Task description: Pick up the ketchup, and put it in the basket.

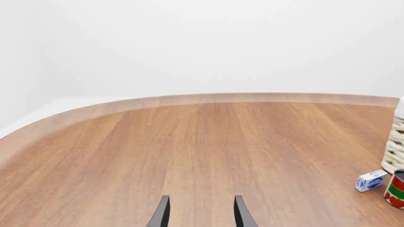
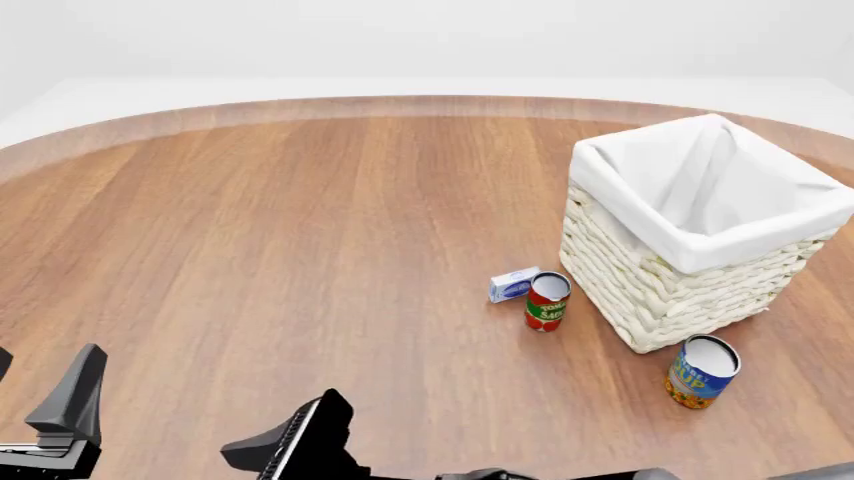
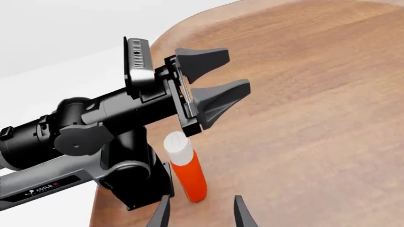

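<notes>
The ketchup [image 3: 187,170], a small red bottle with a white cap, shows only in the right wrist view. It stands upright near the table's near edge, beside the left arm's base. My right gripper [image 3: 202,215] is open and empty, a short way from the bottle, which lines up with the gap between the fingers. It also shows in the front view [image 2: 287,437] at the bottom. My left gripper [image 2: 40,378] is open and empty at the near left, seen too in its own wrist view [image 1: 202,213]. The cream wicker basket [image 2: 667,290] with its white liner stands at the right.
A red-and-green tomato sauce can [image 2: 546,302] and a small white-and-blue box [image 2: 513,285] stand just left of the basket. A blue-and-yellow can [image 2: 701,371] stands in front of the basket. The left arm [image 3: 94,127] stands right behind the ketchup.
</notes>
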Controlling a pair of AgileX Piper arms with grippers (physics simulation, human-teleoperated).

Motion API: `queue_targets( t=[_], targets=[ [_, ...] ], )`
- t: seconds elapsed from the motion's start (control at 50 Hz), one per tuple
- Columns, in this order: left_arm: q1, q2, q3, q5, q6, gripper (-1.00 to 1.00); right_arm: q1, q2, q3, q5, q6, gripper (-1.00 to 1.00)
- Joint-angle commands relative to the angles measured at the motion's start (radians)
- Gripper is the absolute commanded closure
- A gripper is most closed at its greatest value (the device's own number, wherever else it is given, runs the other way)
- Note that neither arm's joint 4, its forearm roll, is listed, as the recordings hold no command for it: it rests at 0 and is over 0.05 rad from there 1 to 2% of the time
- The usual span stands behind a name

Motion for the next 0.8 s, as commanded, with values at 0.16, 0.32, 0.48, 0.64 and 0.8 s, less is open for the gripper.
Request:
queue_targets(
  t=[0.16,0.32,0.48,0.64,0.8],
  targets=[
    [0.0,0.0,0.0,0.0,0.0,-1.0,0.025,0.045,-0.048,0.01,0.011,-1.0],
    [0.0,0.0,0.0,0.0,0.0,-1.0,0.033,0.054,-0.069,0.029,0.01,-1.0],
    [0.0,0.0,0.0,0.0,0.0,-1.0,0.042,0.069,-0.089,0.039,0.009,-1.0],
    [0.0,0.0,0.0,0.0,0.0,-1.0,0.063,0.085,-0.106,0.035,0.014,-1.0],
    [0.0,0.0,0.0,0.0,0.0,-1.0,0.069,0.108,-0.13,0.045,0.016,-1.0]
  ],
)
